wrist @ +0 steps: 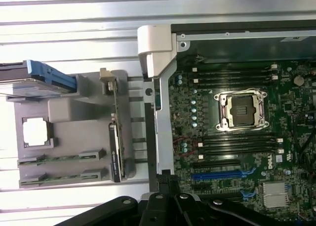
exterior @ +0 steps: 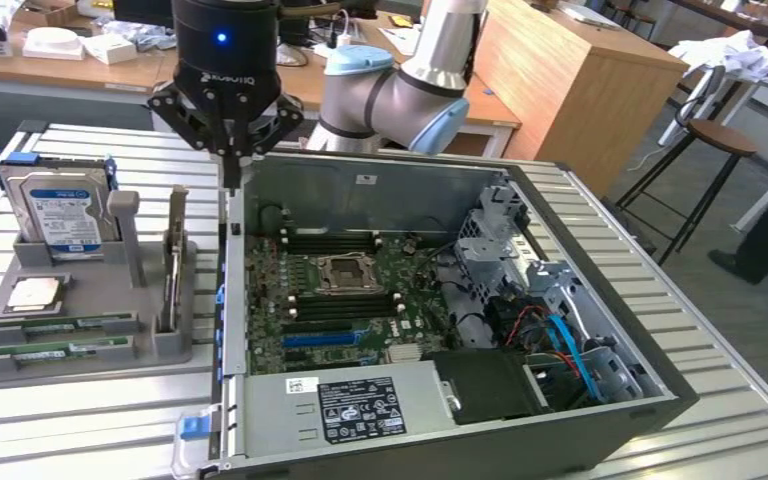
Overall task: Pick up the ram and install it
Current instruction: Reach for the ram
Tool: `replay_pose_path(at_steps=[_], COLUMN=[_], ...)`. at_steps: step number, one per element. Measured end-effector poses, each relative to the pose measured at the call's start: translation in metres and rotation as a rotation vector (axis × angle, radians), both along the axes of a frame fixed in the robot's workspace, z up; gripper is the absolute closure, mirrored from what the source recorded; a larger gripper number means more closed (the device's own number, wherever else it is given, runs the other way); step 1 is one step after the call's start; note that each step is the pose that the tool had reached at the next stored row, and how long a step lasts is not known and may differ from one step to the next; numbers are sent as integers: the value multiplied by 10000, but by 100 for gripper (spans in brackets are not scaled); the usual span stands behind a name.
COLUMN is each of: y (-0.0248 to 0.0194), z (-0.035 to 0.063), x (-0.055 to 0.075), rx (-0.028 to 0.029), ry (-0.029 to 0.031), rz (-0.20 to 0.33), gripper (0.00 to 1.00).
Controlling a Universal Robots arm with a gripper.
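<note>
Nearest the exterior camera, the grey metal power supply with its printed label is sitting at the front of the open black computer case. The case is lying on its side on the ribbed aluminium surface, so the green motherboard is facing upward for access. Its square metal processor socket is standing empty.

On the exterior view's left, a grey moulded plastic holder is presenting the spare parts separately, each in its own seat. The ram, two long, thin green circuit-board sticks, is standing on edge in the holder's front grooves, untouched. Behind it, a square silver processor chip is resting in a recess and a thin card is standing on edge. A blue-labelled silver hard drive is standing upright at the back.

Farther off, the black tool is hanging over the case wall beside the holder. Its fingers are pressed together, pinching nothing, well apart from the ram. The silver-and-blue arm is reaching in from behind.
</note>
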State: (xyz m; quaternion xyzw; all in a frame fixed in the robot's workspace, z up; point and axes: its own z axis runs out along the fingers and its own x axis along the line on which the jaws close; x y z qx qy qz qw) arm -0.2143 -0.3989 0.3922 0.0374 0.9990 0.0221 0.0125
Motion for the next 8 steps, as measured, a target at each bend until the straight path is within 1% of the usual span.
replay_pose_path(at_steps=[6,8], y=[0,0], z=[-1,-2], x=[-122,-184], rx=[0,0], ry=[1,0], rz=[0,0], gripper=[90,90])
